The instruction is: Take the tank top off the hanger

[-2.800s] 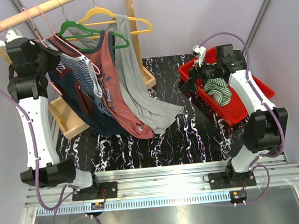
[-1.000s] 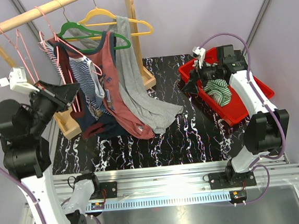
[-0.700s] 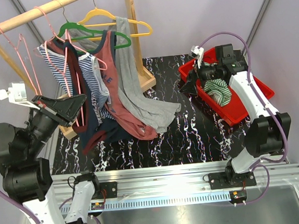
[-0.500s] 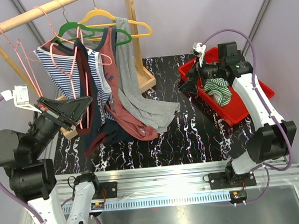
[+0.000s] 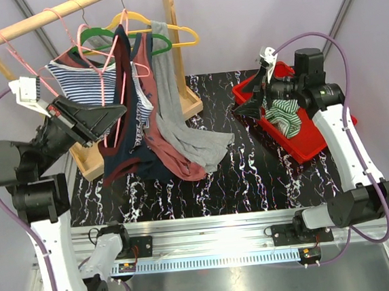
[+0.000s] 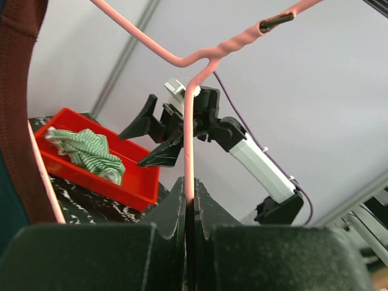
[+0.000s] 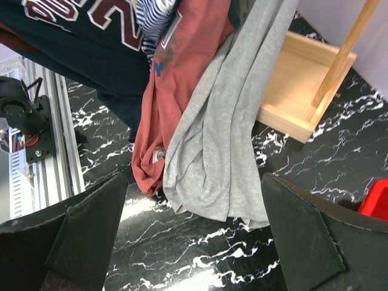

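Left gripper [image 6: 190, 203] is clamped tight on the hanger [image 6: 188, 139], up near the far-left corner of the table [image 5: 251, 174], with the navy tank top [image 5: 137, 147] drooping off it. Right gripper [image 5: 255, 94] hangs spread wide over the red bin's left rim, holding nothing. Fabric's light and floppy, probably snaggy. A shoulder strap looks like the spot to grab, though the straps are hard to make out.

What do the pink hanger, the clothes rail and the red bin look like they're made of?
The pink hanger is likely coated metal wire: thin, twisted at the neck, with a dark bare tip. The rail looks like unpainted wood, pale and matte. The red bin is probably plastic: smooth, uniform colour, slight sheen.
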`<state>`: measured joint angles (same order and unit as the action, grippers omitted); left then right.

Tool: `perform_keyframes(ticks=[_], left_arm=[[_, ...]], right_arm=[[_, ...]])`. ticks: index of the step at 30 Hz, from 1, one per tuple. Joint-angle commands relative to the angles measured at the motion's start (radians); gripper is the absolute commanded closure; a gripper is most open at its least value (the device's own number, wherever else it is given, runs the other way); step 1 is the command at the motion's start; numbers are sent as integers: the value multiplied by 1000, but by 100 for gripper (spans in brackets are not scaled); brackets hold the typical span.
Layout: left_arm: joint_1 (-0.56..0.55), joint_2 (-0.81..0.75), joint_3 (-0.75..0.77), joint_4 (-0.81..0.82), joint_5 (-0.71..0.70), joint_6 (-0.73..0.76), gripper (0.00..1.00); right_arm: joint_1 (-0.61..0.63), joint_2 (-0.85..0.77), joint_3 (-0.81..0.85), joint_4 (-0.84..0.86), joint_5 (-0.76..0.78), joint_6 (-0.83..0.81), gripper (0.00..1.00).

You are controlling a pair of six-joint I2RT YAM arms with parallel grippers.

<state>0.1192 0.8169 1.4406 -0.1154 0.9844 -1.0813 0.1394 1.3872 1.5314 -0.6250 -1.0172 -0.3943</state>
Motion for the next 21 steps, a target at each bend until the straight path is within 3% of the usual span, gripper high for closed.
perform_keyframes(ticks=[1,9,14,21], left_arm=[[-90,40,90,169,17,-8,100],[-372,197,265,10,-55,161,100],[-450,313,331,-55,-46,219,100],[-523,402,284,-67,-18,241,100]], right_arm=[[12,-34,59,34,-32,31,0],[19,-13,168,67,-49,106,0],[22,-10,211,131,-55,179,0],[23,-22,194,269,-9,357,0]])
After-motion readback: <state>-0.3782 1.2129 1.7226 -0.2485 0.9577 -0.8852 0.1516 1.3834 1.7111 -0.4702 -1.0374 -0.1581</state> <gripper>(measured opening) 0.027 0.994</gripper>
